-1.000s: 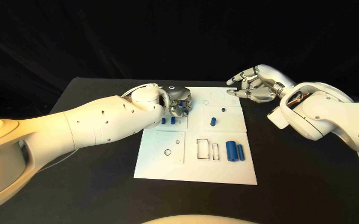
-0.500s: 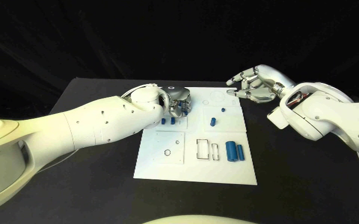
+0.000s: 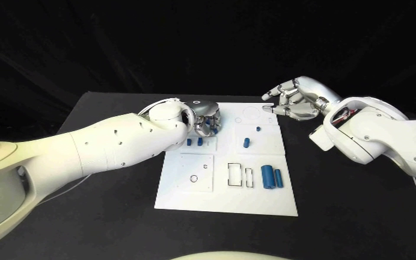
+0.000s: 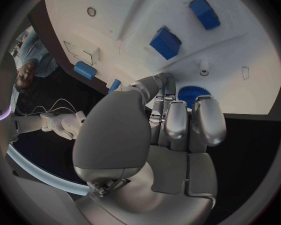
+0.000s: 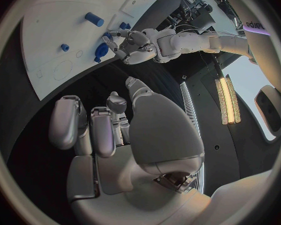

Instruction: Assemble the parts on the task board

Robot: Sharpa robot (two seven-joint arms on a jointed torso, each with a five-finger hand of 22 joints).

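The white task board [image 3: 199, 182] lies mid-table. My left hand [image 3: 206, 120] sits low over its far left part, fingers curled around a blue ribbed round part [image 4: 193, 92] that rests against the board [image 4: 240, 45]. The right wrist view also has that left hand [image 5: 133, 44] with the blue round part [image 5: 102, 50] under its fingers. Two blue blocks [image 3: 195, 141] lie just in front of it. My right hand [image 3: 294, 100] hovers off the board's far right corner, fingers loosely bent and apart, holding nothing.
Two blue cylinders [image 3: 273, 176] lie side by side at the board's near right, beside rectangular slots [image 3: 235, 173]. A blue piece [image 3: 247, 141] and a small blue peg [image 3: 258, 129] sit mid-board. Black table [image 3: 113, 212] surrounds the board.
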